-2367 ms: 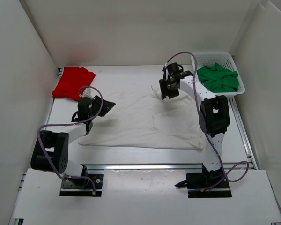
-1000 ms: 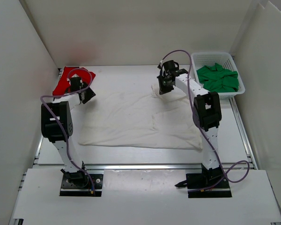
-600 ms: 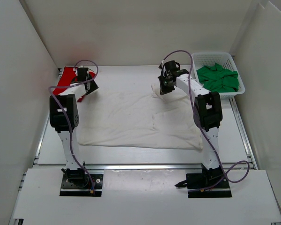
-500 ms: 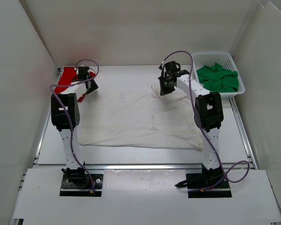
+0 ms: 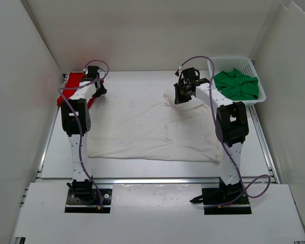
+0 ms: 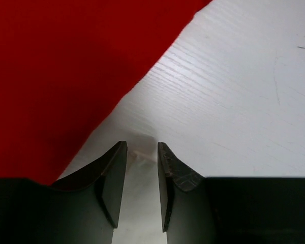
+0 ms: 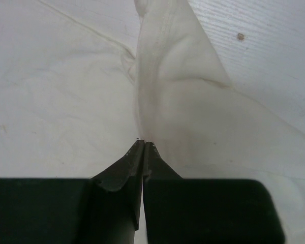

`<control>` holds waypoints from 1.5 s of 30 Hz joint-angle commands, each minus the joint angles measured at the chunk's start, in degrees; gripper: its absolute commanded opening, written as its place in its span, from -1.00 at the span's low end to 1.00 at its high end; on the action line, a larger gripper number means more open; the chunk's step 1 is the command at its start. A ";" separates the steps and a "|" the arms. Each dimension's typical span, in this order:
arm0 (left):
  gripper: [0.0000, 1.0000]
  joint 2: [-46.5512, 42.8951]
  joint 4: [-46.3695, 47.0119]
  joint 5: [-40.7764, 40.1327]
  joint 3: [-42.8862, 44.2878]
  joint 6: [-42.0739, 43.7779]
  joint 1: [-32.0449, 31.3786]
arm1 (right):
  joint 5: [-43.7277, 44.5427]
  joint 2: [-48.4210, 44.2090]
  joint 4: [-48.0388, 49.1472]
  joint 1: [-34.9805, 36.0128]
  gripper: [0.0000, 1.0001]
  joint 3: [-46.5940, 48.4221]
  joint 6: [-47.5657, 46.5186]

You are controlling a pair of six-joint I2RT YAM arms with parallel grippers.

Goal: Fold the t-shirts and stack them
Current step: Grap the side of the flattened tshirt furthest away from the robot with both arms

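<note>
**Landmark:** white t-shirt (image 5: pixel 147 127), spread nearly flat on the tabletop (image 5: pixel 132 84), not yet folded.

**Change over the last 2.4 s:** your left claw (image 6: pixel 141 147) has left the white t-shirt's left edge and swung out past its far-left corner. It now sits over bare tabletop just beside the edge of the red t-shirt (image 6: pixel 56 66). As far as the wrist view shows, it is not touching that cloth. Its jaws stand a narrow slot apart with nothing gripped between them.

**No change:** your right claw (image 7: pixel 143 143) stays at the white t-shirt's far-right corner. Its jaws are pressed together with nothing between them, above that cloth, which rises in a small ridge ahead of the tips.

**Other items:**
- The red t-shirt lies beyond the white t-shirt's far-left corner. I cannot tell whether it is folded.
- The green t-shirt (image 5: pixel 236 84) lies crumpled in the basket (image 5: pixel 229 61), beyond the white t-shirt's far-right corner.

**Reading:** neither claw has hold of the white t-shirt, so a 2-claw fold is not set up yet. The left claw's move looks like either a reach for the red t-shirt or an overshoot of the white t-shirt's far-left corner. I cannot tell which. None of the 3 shirts lies on another, so the task looks early.

**Note to you:** if the far-left corner is your target, bring the left claw back toward the white t-shirt. Widen the slot before you descend, as it looks tight for a fold of cloth.
</note>
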 commanded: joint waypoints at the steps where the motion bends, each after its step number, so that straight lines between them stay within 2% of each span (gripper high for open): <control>1: -0.20 0.73 -4.57 -1.11 4.79 1.53 -1.64 | -0.98 -4.84 3.48 -0.99 -1.00 -0.27 0.66; 10: -0.23 -1.12 -2.74 -0.85 1.45 0.92 -1.11 | -1.86 -5.19 4.01 -1.69 -0.98 -0.80 1.01; 17: 0.01 -5.15 1.82 -2.51 -4.24 -0.49 -0.49 | -2.12 -5.63 4.01 -1.43 -0.99 -0.89 0.84; 19: 0.03 -6.12 3.33 -3.22 -6.09 -0.06 -0.32 | -1.95 -5.45 4.01 -1.35 -1.00 -0.63 0.92; 21: -0.12 -5.43 2.64 -2.87 -5.24 1.17 -0.76 | -2.30 -5.28 4.19 -1.34 -1.00 -0.80 0.84; 25: -0.20 -4.28 0.16 -2.52 -2.94 1.52 -0.93 | -2.73 -5.54 4.45 -1.52 -1.00 -0.63 1.53; 31: -0.62 -4.10 -0.10 -2.43 -2.77 0.74 -1.46 | -2.65 -6.95 4.80 -1.35 -1.00 -1.68 1.27; 34: -0.95 -4.28 -0.71 -3.22 -2.06 1.00 -1.46 | -1.43 -7.56 4.89 -1.34 -1.00 -2.82 0.75; 35: -1.00 -4.89 -0.71 -3.13 -1.80 1.00 -1.63 | -1.42 -8.09 4.28 -1.78 -1.00 -2.91 1.27; 40: -1.00 -10.42 2.97 -1.12 -6.36 1.35 -1.64 | 0.60 -12.65 3.83 -2.92 -0.98 -6.95 2.94; 45: -1.00 -18.85 7.19 1.08 -15.22 0.56 -1.29 | 0.95 -23.01 8.92 -4.95 -1.00 -20.98 6.72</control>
